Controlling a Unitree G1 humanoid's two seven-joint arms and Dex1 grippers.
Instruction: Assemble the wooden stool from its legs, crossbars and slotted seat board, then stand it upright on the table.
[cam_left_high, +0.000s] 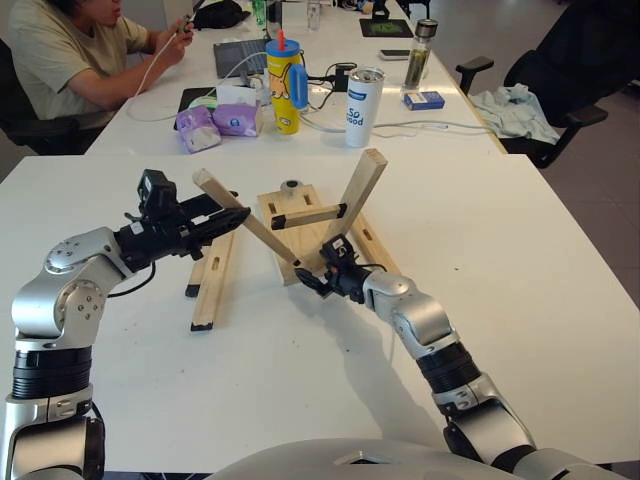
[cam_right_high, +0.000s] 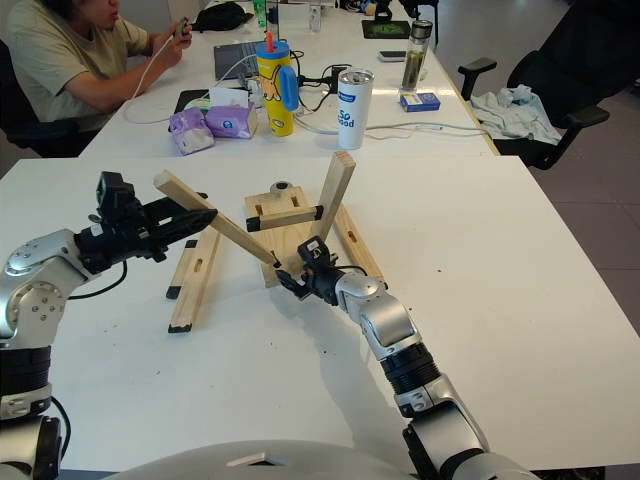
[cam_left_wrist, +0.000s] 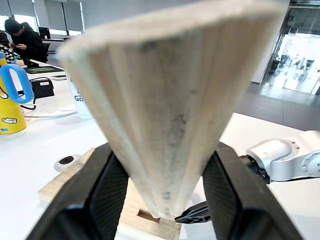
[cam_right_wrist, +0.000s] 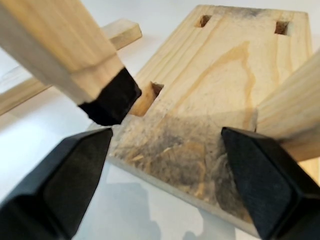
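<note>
The slotted seat board (cam_left_high: 312, 238) lies flat at mid-table. One leg (cam_left_high: 362, 192) stands tilted in its right side, with a black-ended crossbar (cam_left_high: 308, 216) joined to it. My left gripper (cam_left_high: 225, 216) is shut on another leg (cam_left_high: 250, 226), held slanting. That leg's black tip (cam_right_wrist: 110, 97) hovers just beside a slot (cam_right_wrist: 151, 92) at the board's near left corner. The left wrist view shows the fingers (cam_left_wrist: 100, 200) clamping the leg (cam_left_wrist: 165, 115). My right gripper (cam_left_high: 325, 274) is open at the board's near edge (cam_right_wrist: 190, 170), with one of its fingers (cam_right_wrist: 55, 190) below the leg's tip.
Two loose wooden pieces (cam_left_high: 214, 272) lie left of the board. A yellow cup (cam_left_high: 284, 86), a white tumbler (cam_left_high: 364, 106) and tissue packs (cam_left_high: 215, 124) stand on the far table, where a person sits at the left. Bare table stretches right and toward me.
</note>
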